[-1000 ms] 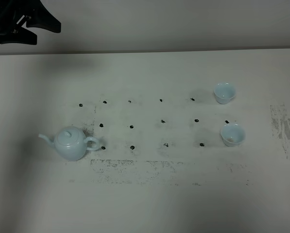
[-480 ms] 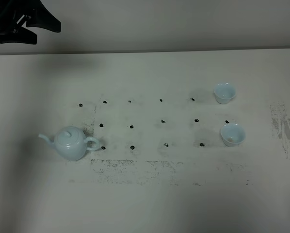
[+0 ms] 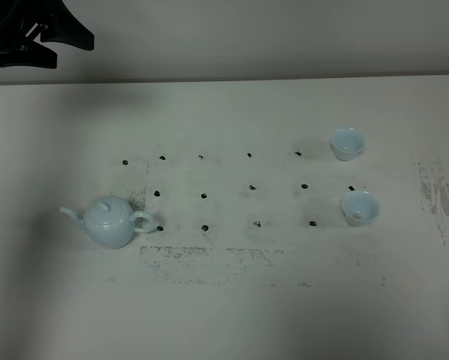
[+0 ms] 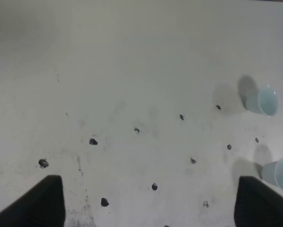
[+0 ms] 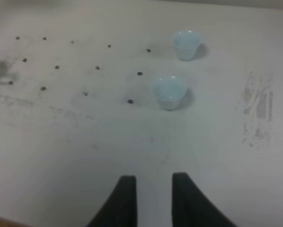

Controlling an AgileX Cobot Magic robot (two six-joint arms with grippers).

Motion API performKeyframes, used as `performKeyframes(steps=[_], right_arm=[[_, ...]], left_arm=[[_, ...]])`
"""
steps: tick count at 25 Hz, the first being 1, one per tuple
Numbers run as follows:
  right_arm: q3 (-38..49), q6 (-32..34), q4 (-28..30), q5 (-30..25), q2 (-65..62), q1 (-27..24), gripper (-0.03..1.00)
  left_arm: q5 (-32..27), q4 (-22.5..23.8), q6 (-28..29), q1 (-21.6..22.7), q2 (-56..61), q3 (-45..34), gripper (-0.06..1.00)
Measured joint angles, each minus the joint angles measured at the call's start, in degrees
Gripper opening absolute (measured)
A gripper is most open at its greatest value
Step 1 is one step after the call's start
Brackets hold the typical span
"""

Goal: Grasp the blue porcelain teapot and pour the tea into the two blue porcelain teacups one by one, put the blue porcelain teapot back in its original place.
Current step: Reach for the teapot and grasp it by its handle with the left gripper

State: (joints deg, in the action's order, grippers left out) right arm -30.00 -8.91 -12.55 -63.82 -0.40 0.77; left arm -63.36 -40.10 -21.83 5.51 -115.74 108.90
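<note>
Pale blue porcelain teapot (image 3: 110,221) stands upright with its lid on, on the white table (image 3: 232,322), at the left end of a grid of black marker dots (image 3: 252,187). Spout points toward the table's left side; loop handle faces the grid, just beside the nearest dot. Two blue porcelain teacups stand upright at the grid's right end, well apart from the pot: far teacup (image 3: 347,142) toward the wall, near teacup (image 3: 360,207) in front of it, the two not touching. Tabletop between pot and cups carries only the dots. A speckled scuff band (image 3: 209,259) runs along the grid's near side, and a scuff patch (image 3: 438,199) lies right of the cups. The table's far edge meets the wall behind the far teacup. Dark left arm (image 3: 29,34) sits at the far left corner, well apart from the pot. Claws: left gripper (image 4: 148,189) released, fingers spread wide, nothing between them, high at the far left corner, beyond the dots; right gripper (image 5: 153,178) empty, fingers a narrow gap apart, on the near side of the near teacup and clear of it.
</note>
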Motion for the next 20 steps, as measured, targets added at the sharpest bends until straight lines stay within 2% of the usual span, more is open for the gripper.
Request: performKeyframes(steps=[11, 13, 17, 20], right_arm=[[0.0, -0.9, -0.9, -0.1, 0.0, 0.0, 0.21], [0.0, -0.9, -1.8, -0.1, 0.0, 0.0, 0.21], [0.0, -0.9, -2.2, -0.1, 0.0, 0.0, 0.21], [0.0, -1.0, -2.3, -0.1, 0.0, 0.0, 0.21]], left_arm=[[-0.2, 0.0, -1.2, -0.1, 0.0, 0.0, 0.73], [-0.2, 1.6, -1.2, -0.9, 0.0, 0.0, 0.73], [0.4, 12.5, 3.1, -6.9, 0.0, 0.0, 0.73], [1.1, 21.5, 6.5, -15.0, 0.0, 0.0, 0.73]])
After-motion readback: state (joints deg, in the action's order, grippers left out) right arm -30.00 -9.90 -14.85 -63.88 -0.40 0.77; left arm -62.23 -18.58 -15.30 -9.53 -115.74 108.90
